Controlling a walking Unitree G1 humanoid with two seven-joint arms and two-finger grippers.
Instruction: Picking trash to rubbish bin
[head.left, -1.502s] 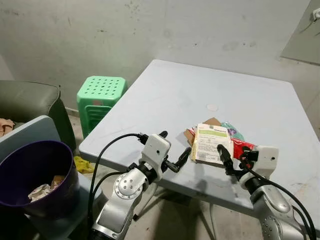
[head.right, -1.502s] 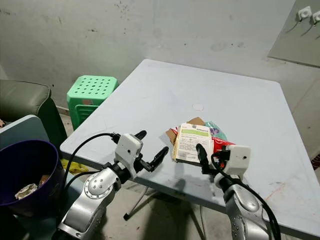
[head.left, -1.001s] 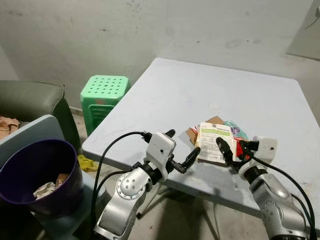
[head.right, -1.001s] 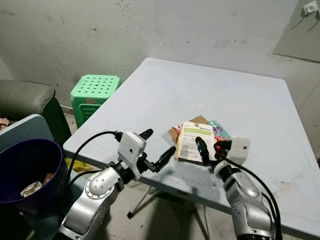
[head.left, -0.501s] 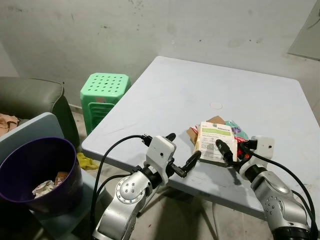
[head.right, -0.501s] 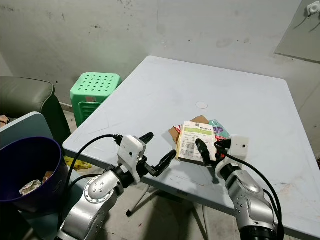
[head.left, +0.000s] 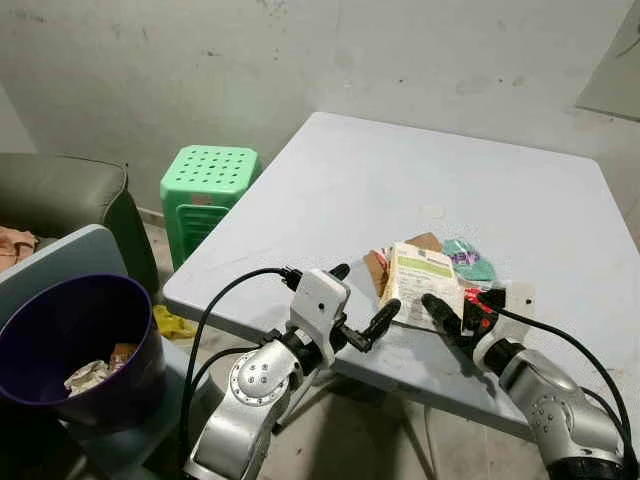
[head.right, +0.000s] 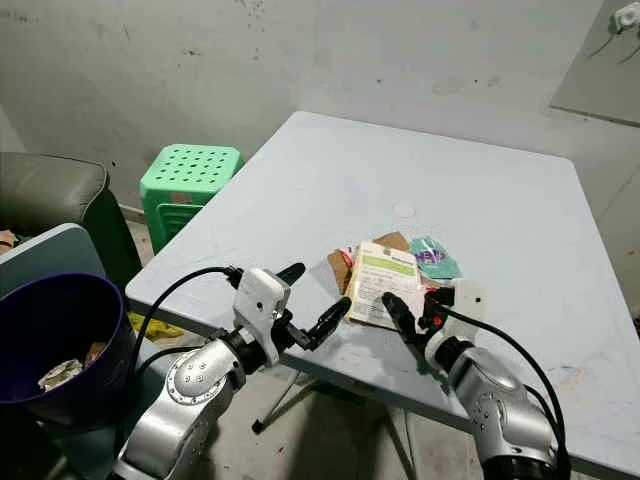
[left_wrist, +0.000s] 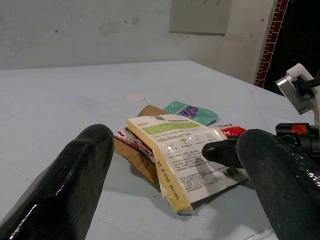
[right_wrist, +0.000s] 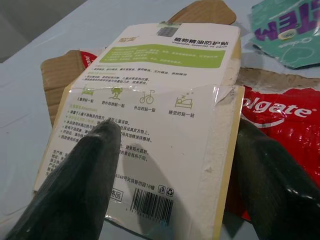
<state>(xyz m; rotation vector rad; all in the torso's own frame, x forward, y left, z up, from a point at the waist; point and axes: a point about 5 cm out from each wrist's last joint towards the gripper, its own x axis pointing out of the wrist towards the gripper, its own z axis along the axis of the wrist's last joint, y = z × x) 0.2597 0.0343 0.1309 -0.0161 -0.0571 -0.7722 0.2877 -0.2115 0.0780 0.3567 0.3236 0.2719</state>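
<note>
Right gripper (right_wrist: 165, 165), fingers spread, straddles the packet (right_wrist: 165, 100) near the table (head.left: 330, 190) front edge; left gripper (head.left: 360, 300) open alongside.

I am looking down at a pale grey table (head.left: 340, 190) that is standing against a stained wall. Near its front edge a small heap of trash is lying: a flat white box with a green band (head.left: 415, 283) is resting on top, a piece of brown cardboard (head.left: 378, 266) is sticking out from under the box, a red wrapper (right_wrist: 280, 130) is lying just beside the box, and a teal packet (head.left: 468, 260) is sitting just behind the box. A small pale disc (head.left: 431, 211) is lying farther back from the box.
</note>
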